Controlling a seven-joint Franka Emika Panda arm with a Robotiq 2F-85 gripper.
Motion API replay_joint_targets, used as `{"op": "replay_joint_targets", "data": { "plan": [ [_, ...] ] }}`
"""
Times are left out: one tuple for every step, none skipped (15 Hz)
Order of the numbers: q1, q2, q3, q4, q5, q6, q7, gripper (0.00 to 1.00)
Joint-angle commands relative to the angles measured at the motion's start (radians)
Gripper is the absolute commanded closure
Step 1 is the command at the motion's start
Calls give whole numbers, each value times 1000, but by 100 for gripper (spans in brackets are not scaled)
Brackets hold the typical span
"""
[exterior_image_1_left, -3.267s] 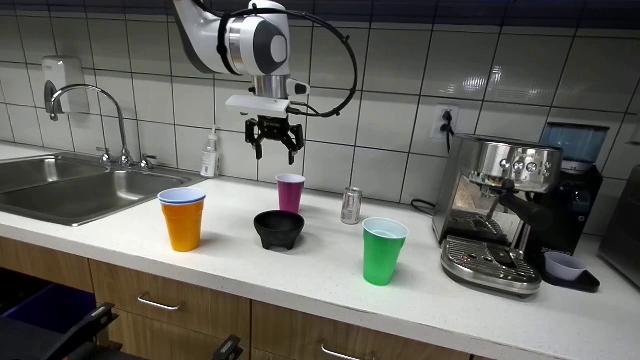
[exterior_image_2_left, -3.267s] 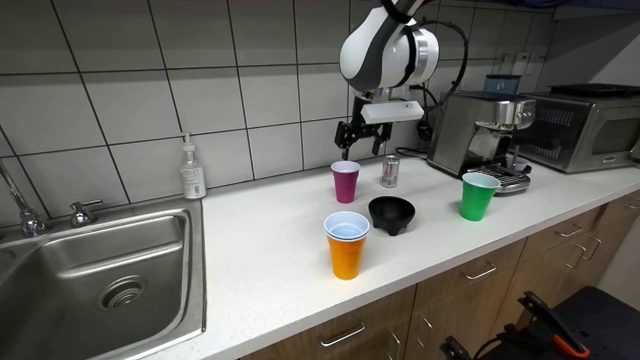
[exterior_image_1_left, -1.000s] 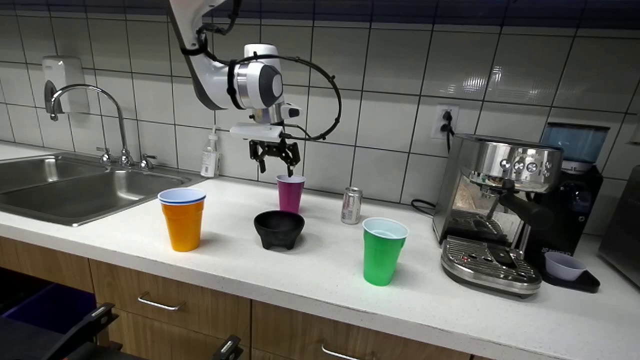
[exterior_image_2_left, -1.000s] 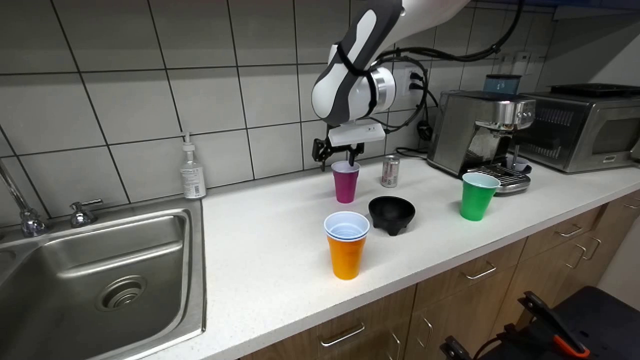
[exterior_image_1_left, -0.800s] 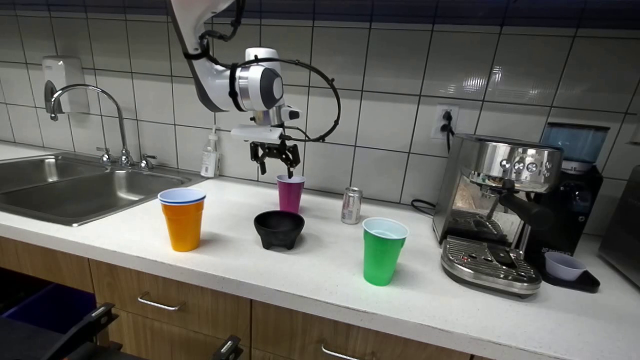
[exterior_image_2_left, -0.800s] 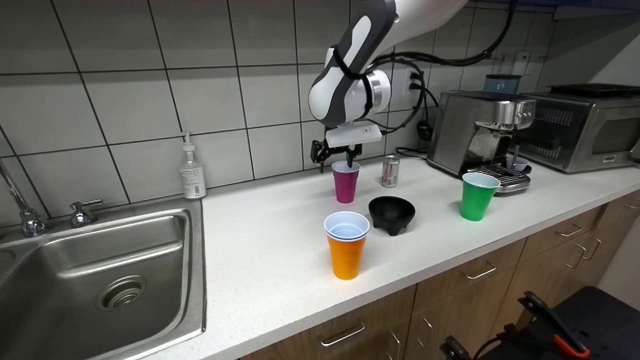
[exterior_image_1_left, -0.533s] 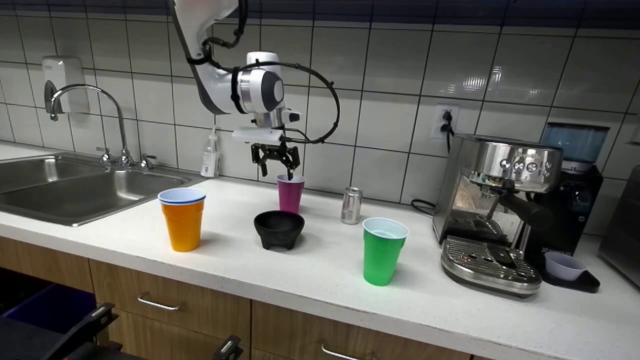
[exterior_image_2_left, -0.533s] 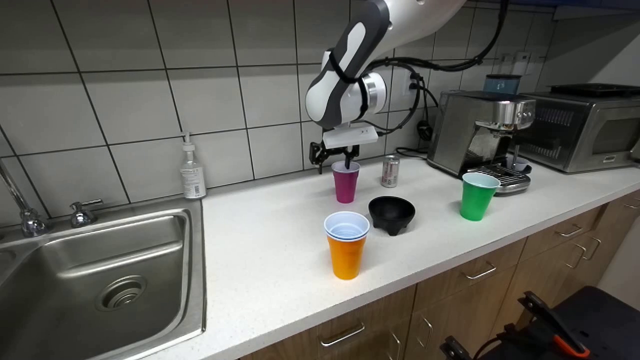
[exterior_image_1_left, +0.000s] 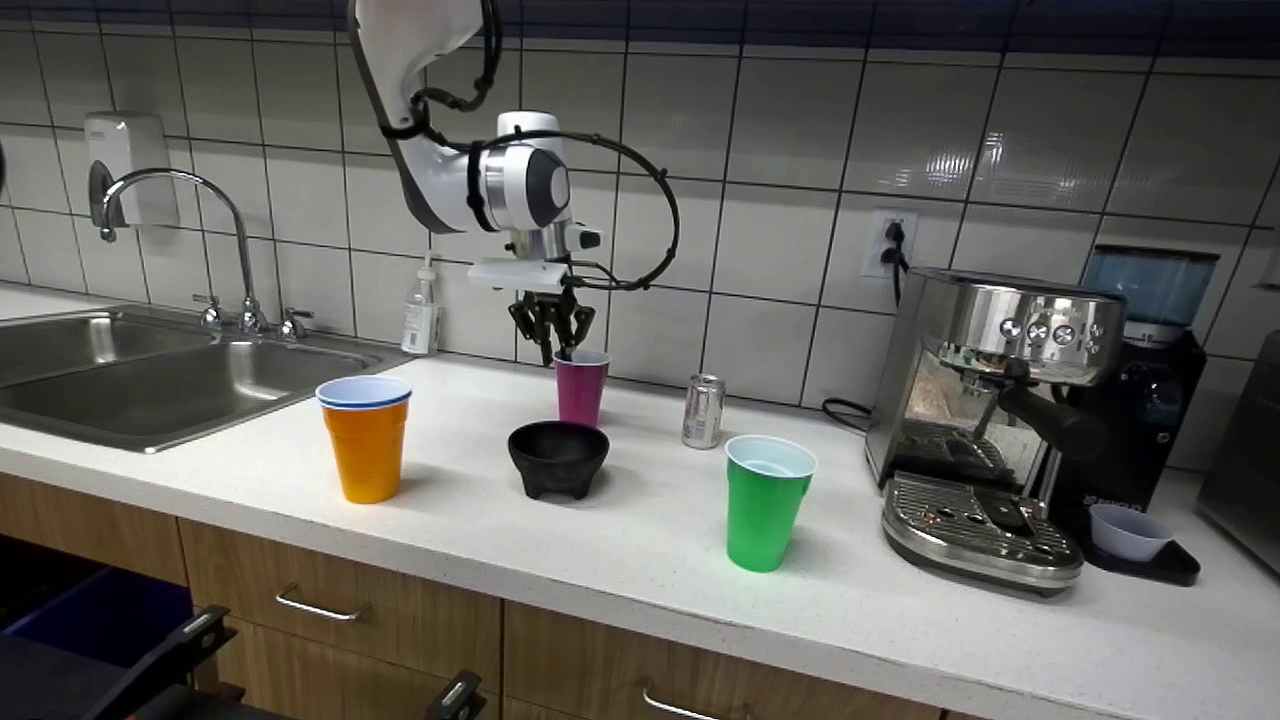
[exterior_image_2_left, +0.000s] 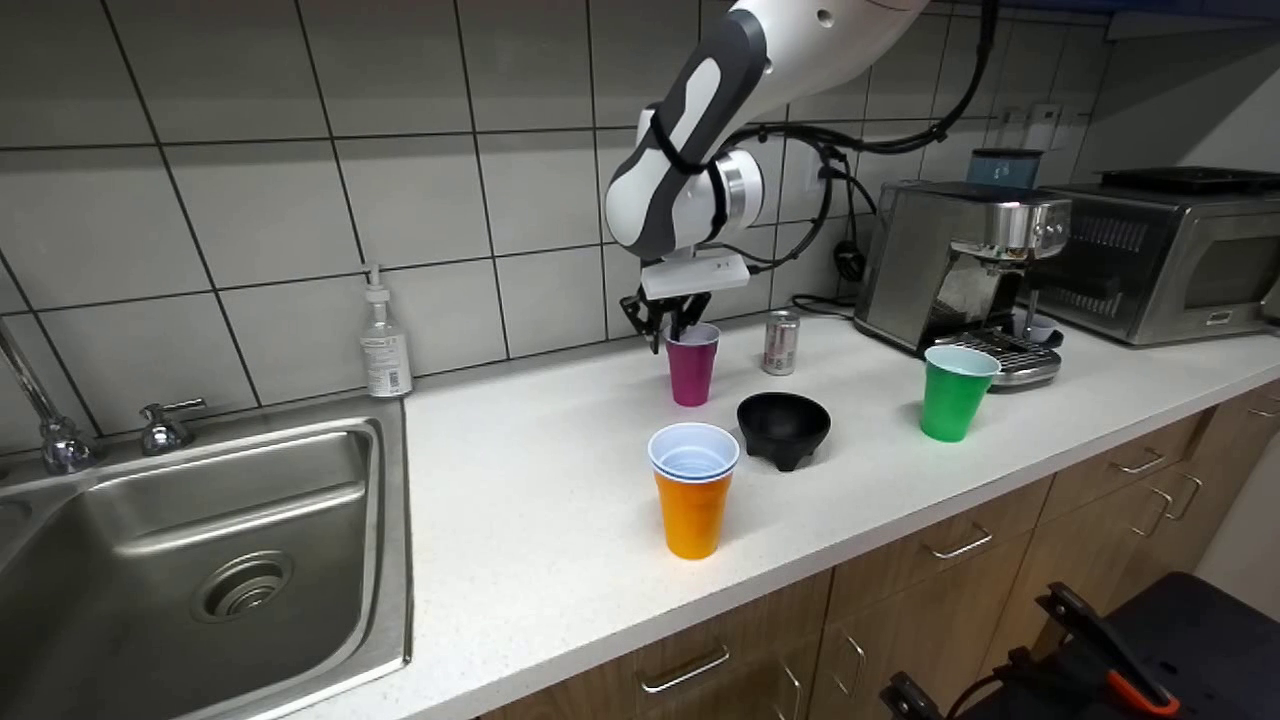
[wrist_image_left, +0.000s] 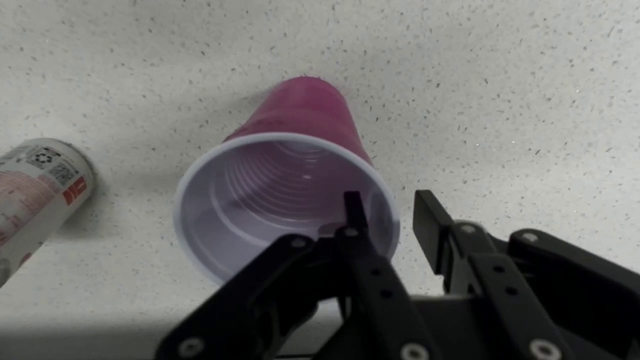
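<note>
Two slim black fingers (wrist_image_left: 429, 227) stand partly spread at the right-hand rim of a magenta plastic cup (wrist_image_left: 310, 107) with a pale lilac inside, near the centre of the wrist view. We see one finger over the cup's mouth and the other outside its wall, with a sliver of white speckled countertop (wrist_image_left: 525, 100) showing between the outer finger and the rim. They have hold of nothing; whether the inner fingertip touches the cup, we cannot tell.

From above, the cup's mouth is a wide pale ring, fine ridges circle the inside, and the magenta outer wall narrows toward the base at the upper centre. In both exterior views we find the cup upright on the countertop, mid-frame, with the black gripper (exterior_image_1_left: 556, 357) pointing down at its top. A small silver drink can (exterior_image_1_left: 703, 412) stands near it, to the right; in the wrist view, its printed end is at the left edge. In an exterior view, a round black bowl (exterior_image_1_left: 558, 460) on stubby legs sits in front, with an orange plastic cup (exterior_image_1_left: 368, 450) left of it and a green plastic cup (exterior_image_1_left: 768, 520) right of it.
</note>
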Motion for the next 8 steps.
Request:
{"op": "replay_joint_targets", "data": {
  "plan": [
    [8,22,-7,51,-8,-50,30,97],
    [8,23,-7,52,-8,-52,31,100],
    [9,23,-7,53,-8,-54,31,100],
    [9,21,-8,51,-10,-53,32,100],
    [10,18,-9,48,-11,-53,32,99],
    [11,12,-9,41,-14,-52,30,99],
    [14,7,-12,33,-18,-47,31,99],
    [17,-1,-14,21,-23,-36,30,99]
  ]
}}
